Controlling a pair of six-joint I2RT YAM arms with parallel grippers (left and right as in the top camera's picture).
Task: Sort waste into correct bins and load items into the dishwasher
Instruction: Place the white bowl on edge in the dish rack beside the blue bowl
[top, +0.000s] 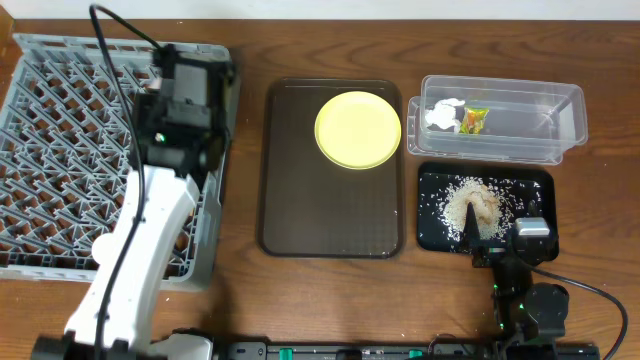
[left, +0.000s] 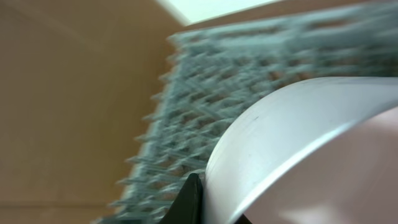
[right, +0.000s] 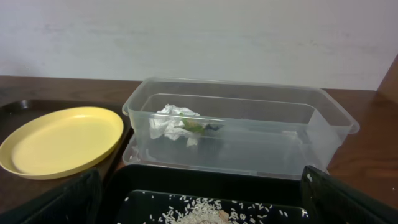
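Observation:
My left gripper (top: 186, 92) hangs over the right edge of the grey dish rack (top: 60, 150). In the left wrist view it (left: 210, 200) is shut on the rim of a white bowl (left: 298, 124), with the rack (left: 211, 93) blurred behind. The yellow plate (top: 358, 130) lies on the brown tray. The clear tub (top: 545, 125) holds the white tissue (right: 171, 121) and the green-yellow wrapper (top: 474, 120). Rice scraps (top: 472, 200) lie on the black tray (top: 435, 230). My right gripper (top: 503, 222) is open and empty over the black tray's front. The blue bowl and chopsticks are out of view.
The dark brown serving tray (top: 300, 210) lies between the rack and the bins. The plate (right: 62, 140) and the tub (right: 323, 134) stand just beyond my right gripper (right: 205, 208). A cable runs from the left arm across the rack's back edge.

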